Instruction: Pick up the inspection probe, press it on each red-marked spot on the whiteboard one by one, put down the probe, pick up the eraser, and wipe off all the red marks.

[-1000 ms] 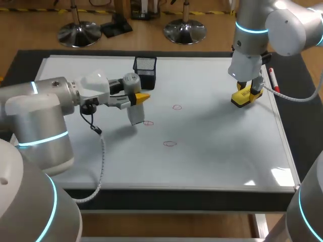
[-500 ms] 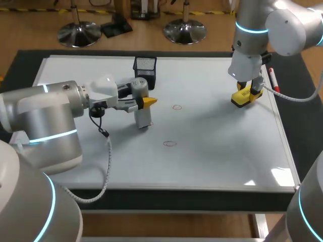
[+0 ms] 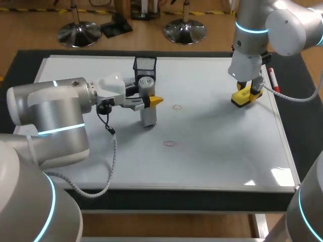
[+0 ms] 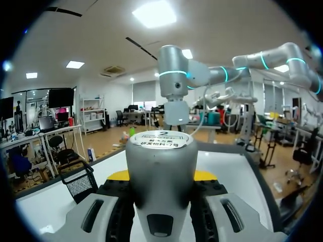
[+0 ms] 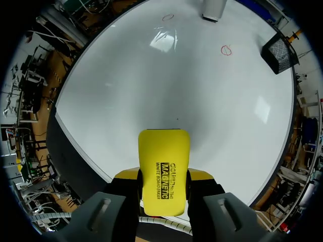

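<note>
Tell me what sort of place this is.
Probably a robotics lab test bench: a whiteboard lies flat as the work surface, the left gripper holds an inspection probe upright on it, the right gripper holds a yellow eraser, and red marks are drawn as targets.

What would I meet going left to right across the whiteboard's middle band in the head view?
inspection probe → red mark → yellow eraser → marker pen
</note>
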